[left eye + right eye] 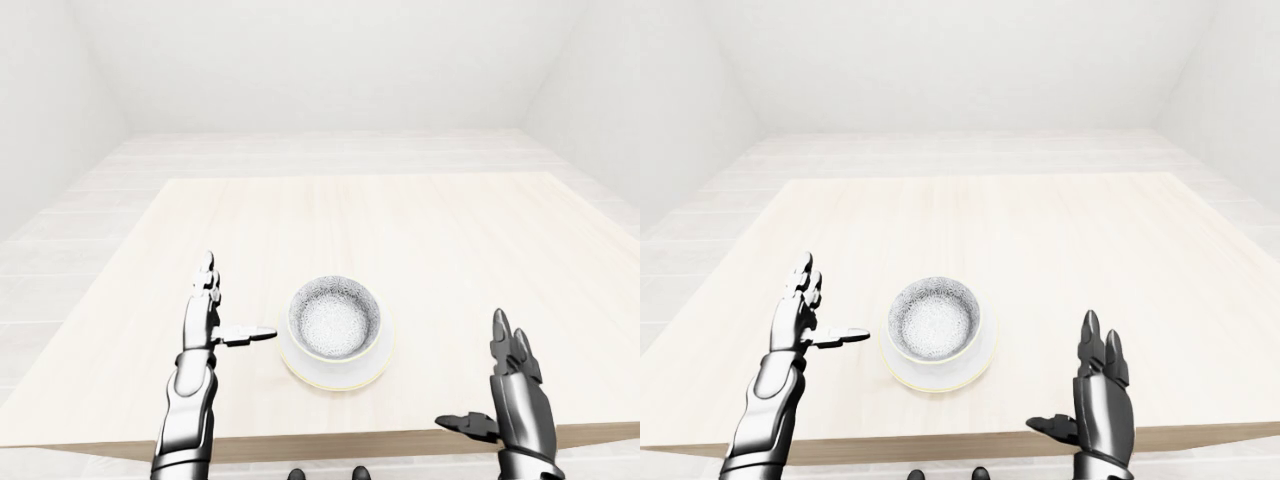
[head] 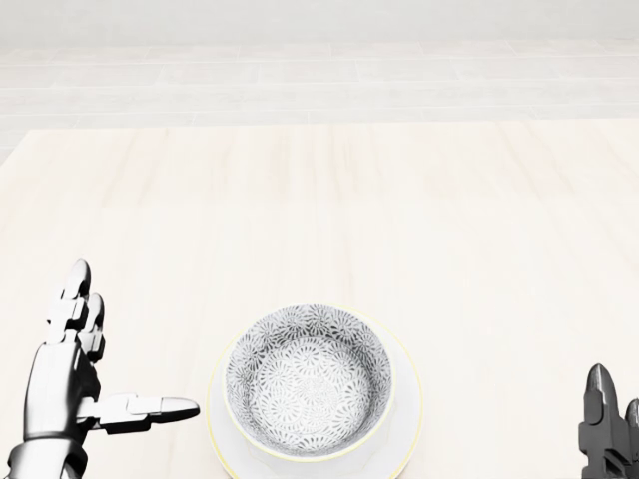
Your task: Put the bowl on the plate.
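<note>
1. Left-eye view is showing the robot's metallic grey three-fingered left hand [image 1: 203, 322] hovering at the picture's left over the pale wooden table [image 1: 420, 230]. Its fingers are standing upright and spread, the thumb is pointing sideways toward the crockery, and they are gripping nothing.
2. Just right of that thumb tip, and seemingly not touching it, the round white ceramic bowl with the fine grey floral pattern [image 2: 305, 384] is sitting upright on the round white plate with a thin yellow rim [image 2: 406, 394]. The plate's edge is showing around the bowl, so the bowl is looking roughly centred.
3. Further right, well apart from the plate, the metallic grey right hand [image 1: 1098, 395] is hanging near the table's bottom edge. Its fingers are pointing upward and are opened out, the thumb is reaching to the left, and it is carrying nothing.
4. Judging from this, the placing is looking finished: the bowl is resting on the plate and both hands are standing clear. Little seems to be remaining beyond lowering the arms.
</note>
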{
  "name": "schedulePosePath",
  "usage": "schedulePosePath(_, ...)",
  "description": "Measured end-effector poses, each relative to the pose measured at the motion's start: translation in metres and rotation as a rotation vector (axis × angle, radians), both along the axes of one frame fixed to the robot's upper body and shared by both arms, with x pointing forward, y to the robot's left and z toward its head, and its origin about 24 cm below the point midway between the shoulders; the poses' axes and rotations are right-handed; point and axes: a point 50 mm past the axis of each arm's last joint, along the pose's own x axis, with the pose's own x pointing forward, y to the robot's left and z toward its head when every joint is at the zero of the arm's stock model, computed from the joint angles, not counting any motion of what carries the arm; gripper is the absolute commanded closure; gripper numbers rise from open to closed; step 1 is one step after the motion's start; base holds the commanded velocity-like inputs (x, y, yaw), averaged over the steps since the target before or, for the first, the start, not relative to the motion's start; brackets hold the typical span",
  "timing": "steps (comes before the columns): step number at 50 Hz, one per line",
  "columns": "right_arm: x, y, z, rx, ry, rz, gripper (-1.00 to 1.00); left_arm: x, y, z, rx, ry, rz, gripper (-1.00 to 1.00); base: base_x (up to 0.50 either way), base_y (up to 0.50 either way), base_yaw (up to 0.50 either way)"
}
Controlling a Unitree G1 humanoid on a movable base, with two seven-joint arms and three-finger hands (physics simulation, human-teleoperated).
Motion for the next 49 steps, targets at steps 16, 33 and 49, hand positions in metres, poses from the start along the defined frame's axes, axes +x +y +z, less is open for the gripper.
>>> schedulePosePath(16,-0.031,-0.038,-0.027,0.199,0.054,-0.226,-1.0,-0.002,0.002,-0.002,0.001,0.008,0.001,-1.0,0.0,0.0,0.0)
schedulePosePath(33,-0.054,-0.061,-0.015,0.285,0.033,-0.371,-1.0,-0.019,0.014,-0.001,0.02,0.007,0.023,-1.0,0.0,0.0,0.0)
schedulePosePath(49,-0.064,-0.068,-0.004,0.319,0.01,-0.423,-1.0,-0.057,0.034,0.007,0.069,0.013,0.06,-1.0,0.0,0.0,0.0)
